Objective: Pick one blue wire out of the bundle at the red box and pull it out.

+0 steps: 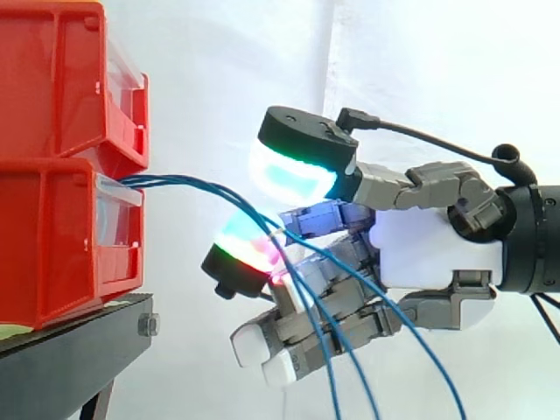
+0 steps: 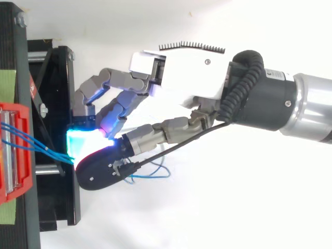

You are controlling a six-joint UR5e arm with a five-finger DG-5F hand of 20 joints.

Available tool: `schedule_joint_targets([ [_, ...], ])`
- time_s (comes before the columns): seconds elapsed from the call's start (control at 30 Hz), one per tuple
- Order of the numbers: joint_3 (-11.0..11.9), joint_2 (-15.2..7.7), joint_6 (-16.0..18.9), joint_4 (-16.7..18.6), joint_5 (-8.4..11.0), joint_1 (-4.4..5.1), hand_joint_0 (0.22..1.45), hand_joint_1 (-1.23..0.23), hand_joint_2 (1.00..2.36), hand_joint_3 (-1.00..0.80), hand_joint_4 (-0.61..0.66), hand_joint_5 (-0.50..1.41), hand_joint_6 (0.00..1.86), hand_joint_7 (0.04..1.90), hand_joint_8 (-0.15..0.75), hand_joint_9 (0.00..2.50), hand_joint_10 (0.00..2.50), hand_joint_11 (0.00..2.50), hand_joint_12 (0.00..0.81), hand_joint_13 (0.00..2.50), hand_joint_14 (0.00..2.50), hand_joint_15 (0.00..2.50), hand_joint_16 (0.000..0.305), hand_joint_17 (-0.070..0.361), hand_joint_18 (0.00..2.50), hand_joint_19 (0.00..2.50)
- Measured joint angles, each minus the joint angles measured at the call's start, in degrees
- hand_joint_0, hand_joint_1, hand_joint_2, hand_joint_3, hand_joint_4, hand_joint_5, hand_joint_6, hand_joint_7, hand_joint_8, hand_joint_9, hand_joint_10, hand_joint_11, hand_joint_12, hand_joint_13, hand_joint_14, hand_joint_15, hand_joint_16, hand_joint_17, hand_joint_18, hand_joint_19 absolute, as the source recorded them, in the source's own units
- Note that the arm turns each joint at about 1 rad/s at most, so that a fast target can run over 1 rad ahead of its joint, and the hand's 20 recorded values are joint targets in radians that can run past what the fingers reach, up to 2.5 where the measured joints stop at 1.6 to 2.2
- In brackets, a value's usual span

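Blue wires (image 1: 179, 180) (thin, several together) arc from red bin (image 1: 52, 245), drooping.

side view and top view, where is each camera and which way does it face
Side view: beside the work at about its height, looking level across at the red bins on the black stand; the hand comes in from the right.
Top view: above the work, looking down on it; the hand and arm come in from the right.
Both show the hand at the blue wires from the bins.

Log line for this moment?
robot hand: open | pads: above and below blue wires | wires: leaving lower red bin | pinch: not yet
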Motion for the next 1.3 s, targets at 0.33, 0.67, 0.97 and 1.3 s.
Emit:
schedule_joint_targets([
  [0.33, -0.04, -4.34, -1.70, 10.45, 0.92, 0.62, 0.53, -0.63, 1.00, -0.50, 0.22, -0.17, 0.89, 0.90, 0.374, 0.95, 0.02, 0.80, 0.451, 0.76, 0.02, 0.51, 0.062, 0.139, 0.61, 0.46],
  [0.67, -0.57, -4.60, -4.31, 12.43, 1.45, 1.28, 0.57, -0.73, 1.00, -0.46, 0.22, -0.19, 0.90, 0.88, 0.358, 0.91, 0.02, 0.80, 0.441, 0.75, 0.02, 0.51, 0.060, 0.136, 0.60, 0.45],
  [0.97, -0.58, -4.61, -5.64, 13.41, 2.33, 1.91, 0.58, -0.75, 1.01, -0.42, 0.21, -0.19, 0.90, 0.88, 0.354, 0.89, 0.02, 0.79, 0.435, 0.75, 0.02, 0.51, 0.060, 0.135, 0.60, 0.45],
  [1.3, -0.63, -4.61, -5.73, 13.46, 2.46, 2.20, 0.62, -0.78, 1.02, -0.27, 0.15, -0.19, 0.92, 0.92, 0.348, 0.88, 0.02, 0.80, 0.432, 0.75, 0.02, 0.50, 0.059, 0.134, 0.61, 0.43],
])
